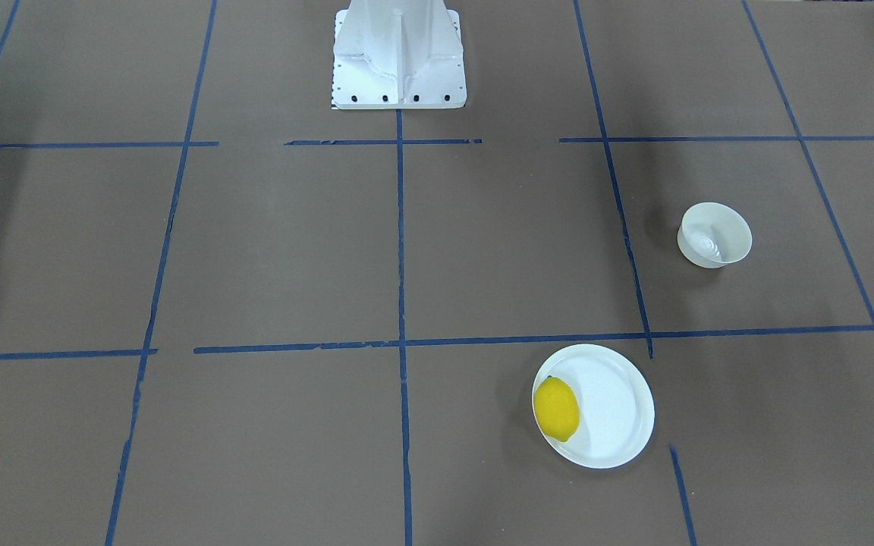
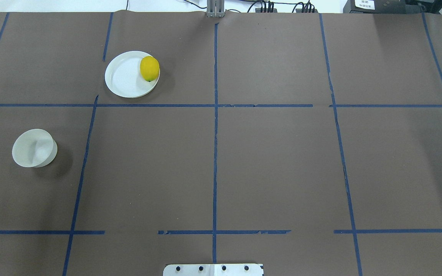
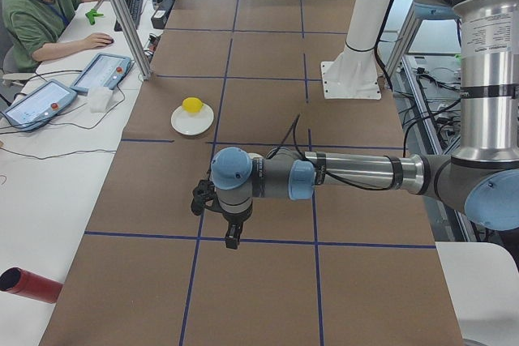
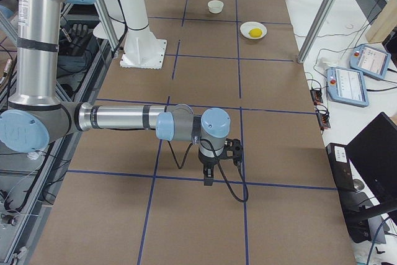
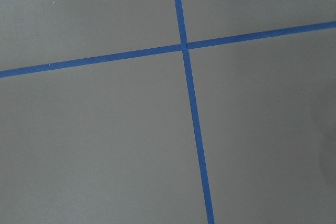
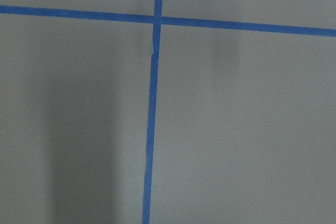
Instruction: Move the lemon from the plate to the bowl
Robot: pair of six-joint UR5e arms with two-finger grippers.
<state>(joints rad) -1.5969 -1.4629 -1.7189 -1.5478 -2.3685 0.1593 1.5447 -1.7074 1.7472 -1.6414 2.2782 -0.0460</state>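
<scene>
The yellow lemon (image 1: 556, 409) (image 2: 149, 68) lies on the right edge of the flat white plate (image 1: 615, 413) (image 2: 123, 76) as seen from overhead, at the far left of the table. The small deep white bowl (image 1: 714, 234) (image 2: 33, 148) stands empty, nearer the robot and further left. My left gripper (image 3: 232, 237) and right gripper (image 4: 208, 177) show only in the side views, hanging above the table far from the dishes; I cannot tell whether they are open or shut. The wrist views show only brown table and blue tape.
Blue tape lines grid the brown table. The white robot base (image 1: 399, 53) (image 2: 213, 269) stands at the table's middle near edge. An operator (image 3: 40, 14) sits at a side desk with tablets (image 3: 36, 103). A red cylinder (image 3: 28, 284) lies beside the table.
</scene>
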